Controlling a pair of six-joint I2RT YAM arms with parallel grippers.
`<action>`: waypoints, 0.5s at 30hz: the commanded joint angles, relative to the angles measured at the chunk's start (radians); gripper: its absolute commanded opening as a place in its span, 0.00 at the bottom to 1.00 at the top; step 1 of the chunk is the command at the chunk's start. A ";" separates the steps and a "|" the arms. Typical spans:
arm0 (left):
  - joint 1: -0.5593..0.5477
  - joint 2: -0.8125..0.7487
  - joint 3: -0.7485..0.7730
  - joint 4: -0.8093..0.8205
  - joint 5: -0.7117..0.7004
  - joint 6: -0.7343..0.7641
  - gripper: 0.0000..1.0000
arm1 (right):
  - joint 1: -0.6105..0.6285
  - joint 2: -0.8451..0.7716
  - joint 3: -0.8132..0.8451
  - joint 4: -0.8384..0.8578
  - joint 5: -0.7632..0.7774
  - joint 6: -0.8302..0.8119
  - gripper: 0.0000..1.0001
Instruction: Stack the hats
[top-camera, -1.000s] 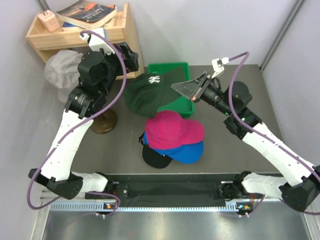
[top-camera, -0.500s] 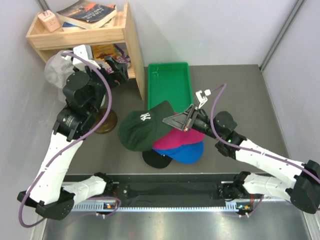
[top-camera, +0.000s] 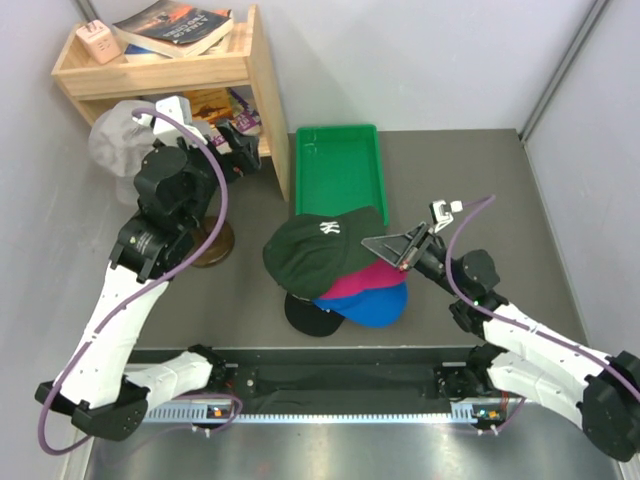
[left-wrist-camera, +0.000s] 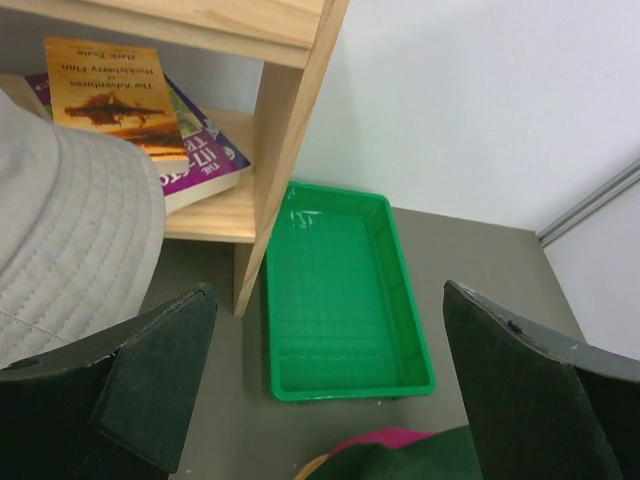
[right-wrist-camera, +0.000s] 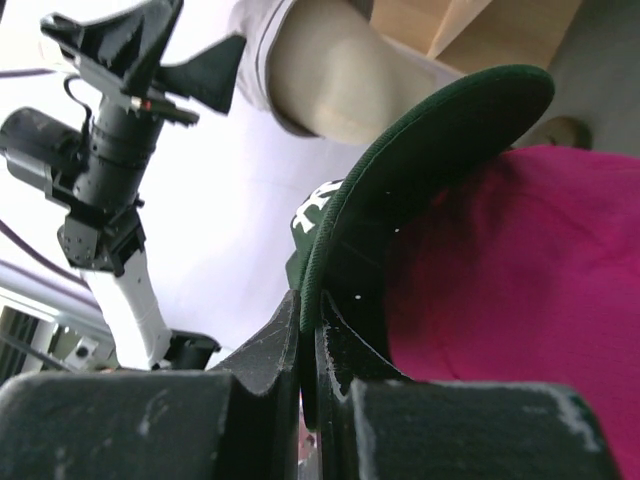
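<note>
The hats lie stacked at the table's middle. A dark green cap (top-camera: 320, 250) with a white logo hangs tilted over a magenta cap (top-camera: 372, 280), which lies on a bright blue cap (top-camera: 378, 306) and a black cap (top-camera: 308, 318). My right gripper (top-camera: 385, 245) is shut on the green cap's brim; in the right wrist view the fingers (right-wrist-camera: 270, 360) pinch the brim's edge of the dark green cap (right-wrist-camera: 440, 140) just above the magenta cap (right-wrist-camera: 520, 280). My left gripper (top-camera: 243, 143) is raised by the shelf, open and holding nothing, its fingers (left-wrist-camera: 150, 380) wide apart.
A green tray (top-camera: 340, 170) lies behind the stack, its floor (left-wrist-camera: 340, 300) bare. A wooden shelf (top-camera: 265, 90) with books (left-wrist-camera: 150, 100) stands at the back left. A grey hat (top-camera: 115, 140) sits on a stand with a round base (top-camera: 208, 243).
My right gripper has carried the dark green cap from over the tray down onto the stack. My left arm has drawn back slightly from the shelf.
</note>
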 joint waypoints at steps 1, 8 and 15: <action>0.005 0.002 -0.015 -0.010 0.010 -0.009 0.99 | -0.059 -0.024 -0.025 0.132 -0.026 0.030 0.00; 0.005 -0.001 -0.072 -0.025 0.065 0.005 0.99 | -0.140 0.013 -0.111 0.198 -0.090 0.069 0.00; 0.005 -0.014 -0.130 -0.025 0.114 -0.006 0.99 | -0.180 0.051 -0.194 0.266 -0.099 0.128 0.00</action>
